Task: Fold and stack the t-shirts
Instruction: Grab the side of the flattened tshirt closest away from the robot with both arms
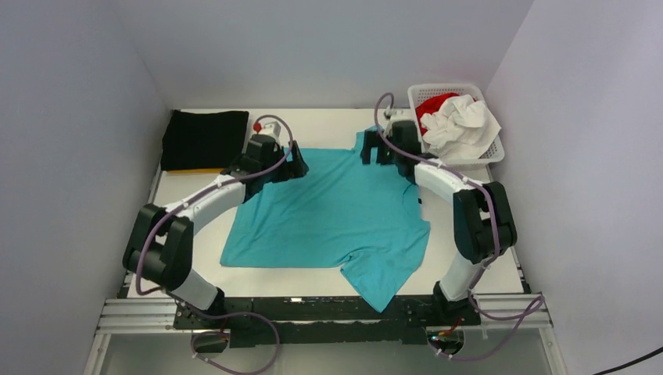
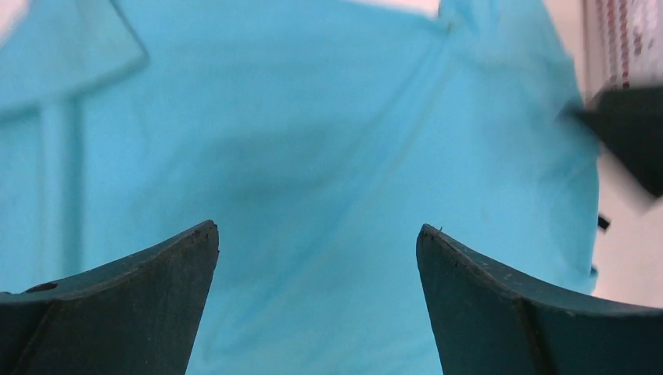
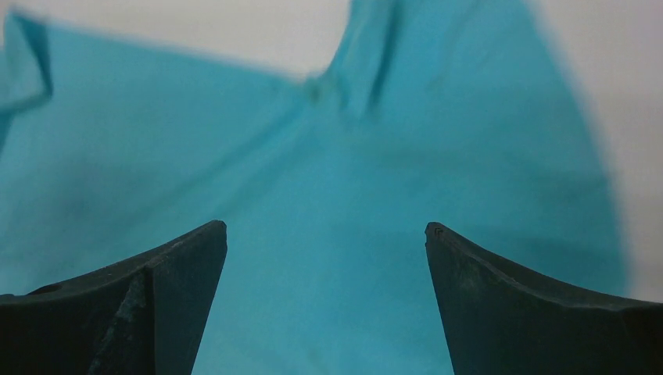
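The left hand (image 2: pixel 317 234) stood wide open and empty, low over the turquoise t-shirt (image 1: pixel 336 211). The right hand (image 3: pixel 326 230) gaped the same way above its far sleeve. The shirt lay spread on the worktop (image 1: pixel 328 121), one sleeve reaching the near edge. Soft, light and limp, it would likely sag unless pinched at hem or shoulder seams. A folded black t-shirt (image 1: pixel 205 137) rested on an orange-yellow t-shirt (image 1: pixel 191 169) at far left. The basket (image 1: pixel 446 87) held a crumpled white t-shirt (image 1: pixel 465 125) and a red t-shirt (image 1: pixel 434 103).
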Available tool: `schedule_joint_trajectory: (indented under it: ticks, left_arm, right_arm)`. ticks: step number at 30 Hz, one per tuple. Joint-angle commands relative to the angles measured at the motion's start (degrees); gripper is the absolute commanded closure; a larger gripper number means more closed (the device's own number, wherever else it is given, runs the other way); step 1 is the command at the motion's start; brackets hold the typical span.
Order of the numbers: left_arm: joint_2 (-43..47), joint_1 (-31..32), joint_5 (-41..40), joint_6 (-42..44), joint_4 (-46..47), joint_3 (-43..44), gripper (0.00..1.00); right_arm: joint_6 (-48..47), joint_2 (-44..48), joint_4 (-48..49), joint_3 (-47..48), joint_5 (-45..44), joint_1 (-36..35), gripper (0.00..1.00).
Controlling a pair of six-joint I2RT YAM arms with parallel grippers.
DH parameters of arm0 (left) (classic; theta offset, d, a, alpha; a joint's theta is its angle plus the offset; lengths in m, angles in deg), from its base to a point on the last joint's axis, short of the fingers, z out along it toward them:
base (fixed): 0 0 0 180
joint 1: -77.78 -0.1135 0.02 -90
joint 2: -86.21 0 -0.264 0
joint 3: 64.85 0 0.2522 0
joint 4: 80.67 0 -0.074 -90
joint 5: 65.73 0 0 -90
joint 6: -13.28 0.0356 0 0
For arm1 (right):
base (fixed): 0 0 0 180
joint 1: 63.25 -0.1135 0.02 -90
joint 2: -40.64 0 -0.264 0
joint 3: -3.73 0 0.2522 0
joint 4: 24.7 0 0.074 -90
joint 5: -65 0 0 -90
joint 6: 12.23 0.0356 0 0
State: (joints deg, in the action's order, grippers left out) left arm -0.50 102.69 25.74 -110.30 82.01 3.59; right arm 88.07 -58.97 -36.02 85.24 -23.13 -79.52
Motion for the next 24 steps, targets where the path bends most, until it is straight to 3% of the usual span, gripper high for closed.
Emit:
schedule_joint_trajectory:
  ticks: [1, 4, 9, 24]
  left_arm:
    - [-7.8, -2.8, -0.9, 4.9, 4.3, 8.8, 0.01]
    - [-15.6, -4.3, 0.7, 7.4, 3.7, 15.9, 0.01]
    - [-25.7, -6.0, 1.9, 11.3, -1.8, 26.3, 0.01]
    - [-39.7, -8.2, 0.1, 17.8, -16.2, 40.6, 0.01]
  right_arm:
    - [8.1, 1.7, 0.0, -9.6, 12.2, -1.9, 0.00]
    - [7.1, 1.8, -0.1, -12.3, 13.8, -1.9, 0.00]
    - [3.1, 0.4, -9.2, -12.3, 3.4, -1.4, 0.00]
    - [0.1, -1.4, -16.9, -11.6, -0.8, 2.3, 0.00]
